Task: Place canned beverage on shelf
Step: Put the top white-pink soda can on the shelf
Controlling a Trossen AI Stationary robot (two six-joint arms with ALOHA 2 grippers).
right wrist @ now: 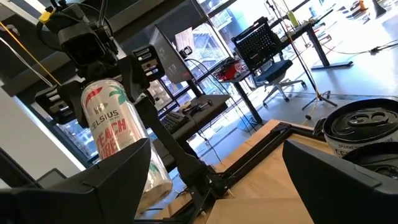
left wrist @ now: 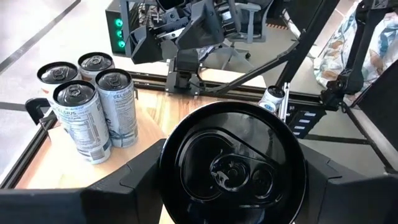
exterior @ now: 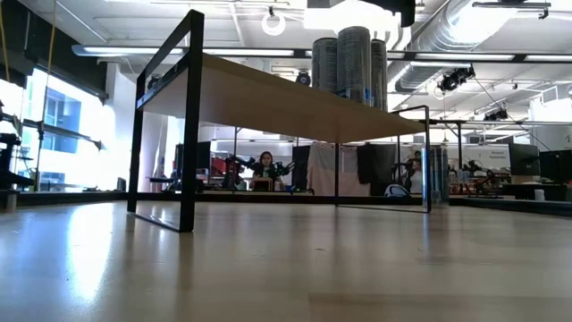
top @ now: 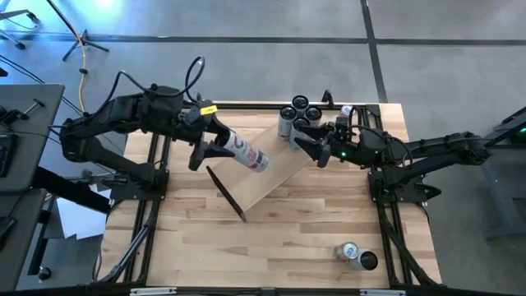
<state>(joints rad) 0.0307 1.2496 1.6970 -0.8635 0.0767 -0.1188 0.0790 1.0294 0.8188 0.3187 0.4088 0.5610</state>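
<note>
Left end effector (top: 215,146) grips can (top: 249,153) above shelf (top: 279,171).

The left pincer (top: 215,149) is clamped on its load above the table, while the right pincer (top: 308,146) stands wide.

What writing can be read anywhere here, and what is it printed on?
"CELSIUS": on the can that the left gripper holds.
"PEACH", partly hidden: lower on the same can.
"CELSIUS": on one of the cans on the shelf.
Small print on the neighbouring can: too small to read.
</note>
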